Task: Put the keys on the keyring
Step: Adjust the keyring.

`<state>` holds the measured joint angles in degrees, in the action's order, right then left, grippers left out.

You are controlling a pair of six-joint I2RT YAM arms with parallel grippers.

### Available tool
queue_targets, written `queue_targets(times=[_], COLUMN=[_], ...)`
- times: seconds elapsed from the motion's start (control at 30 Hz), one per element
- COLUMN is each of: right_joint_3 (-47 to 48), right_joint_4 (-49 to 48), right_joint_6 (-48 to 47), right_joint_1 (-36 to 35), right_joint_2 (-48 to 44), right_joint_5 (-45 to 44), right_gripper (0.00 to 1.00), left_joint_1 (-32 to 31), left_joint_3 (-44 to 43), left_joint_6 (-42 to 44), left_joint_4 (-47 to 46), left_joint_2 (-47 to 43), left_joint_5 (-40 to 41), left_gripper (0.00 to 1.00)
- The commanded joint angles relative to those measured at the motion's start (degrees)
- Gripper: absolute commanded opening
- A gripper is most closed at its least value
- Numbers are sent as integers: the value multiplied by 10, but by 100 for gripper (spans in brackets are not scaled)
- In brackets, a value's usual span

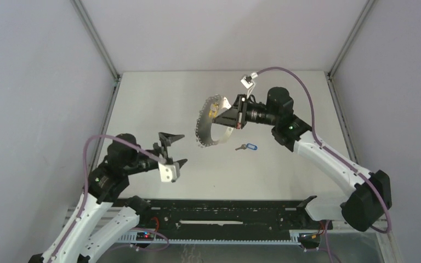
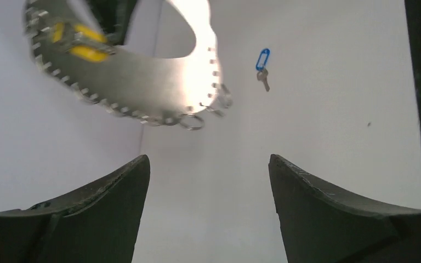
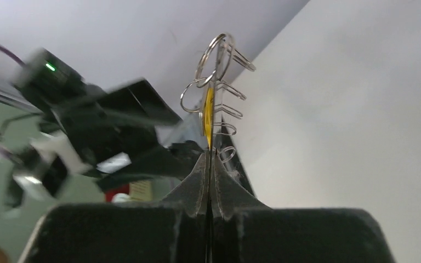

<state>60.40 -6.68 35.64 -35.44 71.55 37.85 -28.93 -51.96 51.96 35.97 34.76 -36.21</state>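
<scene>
Many small wire loops (image 2: pixel 191 121) along the flat silvery keyring (image 2: pixel 137 82)

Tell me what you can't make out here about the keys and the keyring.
Whether the yellow key hangs on a loop of the keyring: blurred in left wrist view, edge-on in right wrist view, tiny from above.
The blue key's teeth: too small from above and from the left wrist.
Where the right claw pinches the keyring: covered by the claw itself.
</scene>
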Motion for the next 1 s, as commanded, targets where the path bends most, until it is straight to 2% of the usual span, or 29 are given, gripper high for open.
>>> queue_targets(times=[0.0,0.07,0.17,0.3,0.43,0.57,0.73,0.9,0.97], right_joint_3=[57,64,74,81,81,81,89,89,89], right_joint_4=[-37,-35,-10,-15,-16,-10,-6,-2,2], right_joint_6=[160,170,169,205,215,217,218,217,214], right_joint_1=[16,16,19,18,8,3,-2,-8,-10], right_joint_2=[50,52,49,57,62,64,70,75,76], right_joint_5=[119,122,124,136,128,114,109,108,107], right_gripper=[0,0,0,0,0,0,0,0,0], left_joint_1=[-21,-25,-34,-34,-39,-46,-47,-47,-47], left_joint_3=[102,157,220,262,280,281,279,263,256], left_joint_6=[330,389,412,458,493,514,573,634,643], left_joint_4=[-74,-178,-341,-462,-531,-540,-492,-420,-408], left_joint_2=[-42,-60,-71,-54,-32,-28,-28,-23,-17], left_joint_5=[-28,-20,-5,-10,-44,-83,-118,-129,-132], left_gripper=[85,85,85,84,84,83,76,62,52])
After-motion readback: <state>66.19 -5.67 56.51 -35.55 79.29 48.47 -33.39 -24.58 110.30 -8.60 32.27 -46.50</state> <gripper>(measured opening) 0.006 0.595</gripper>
